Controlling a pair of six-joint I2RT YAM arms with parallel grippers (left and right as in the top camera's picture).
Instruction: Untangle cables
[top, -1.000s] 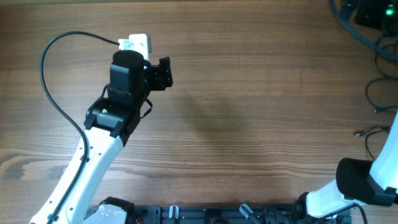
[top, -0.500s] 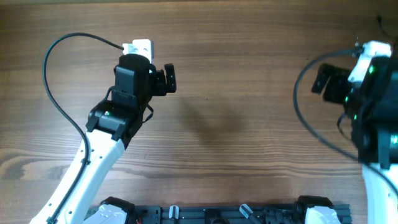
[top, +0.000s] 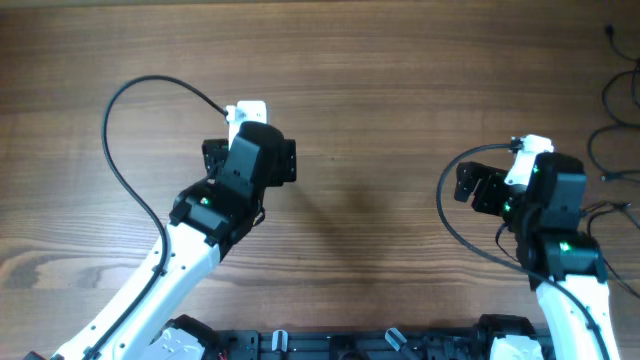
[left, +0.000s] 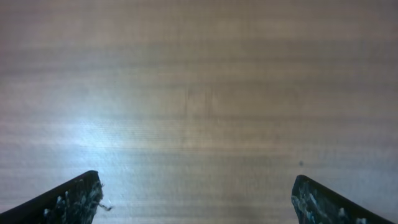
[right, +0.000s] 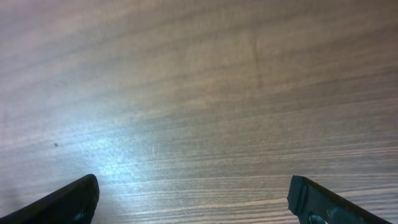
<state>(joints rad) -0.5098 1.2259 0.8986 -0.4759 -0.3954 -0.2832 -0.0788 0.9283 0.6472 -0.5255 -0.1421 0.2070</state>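
The cables (top: 607, 177) are thin black cords lying in loose loops at the table's far right edge, partly cut off by the frame in the overhead view. Neither wrist view shows them. My right gripper (top: 478, 188) hangs open over bare wood, left of the cables and well apart from them. My left gripper (top: 250, 158) is open over the left-centre of the table, far from the cables. In the left wrist view the left gripper (left: 196, 199) has only wood between its wide-set fingertips (left: 74, 199). In the right wrist view the right gripper (right: 193, 199) is just as empty.
The wooden table (top: 380, 120) fills the view. A thick black arm wire (top: 125, 170) arcs left of the left arm, and another (top: 450, 215) curves beside the right arm. A black rail (top: 340, 345) runs along the front edge.
The right arm swung in from the upper right corner and now hangs at the right-centre. The left arm shifted down and slightly nearer. The left jaws spread wider.
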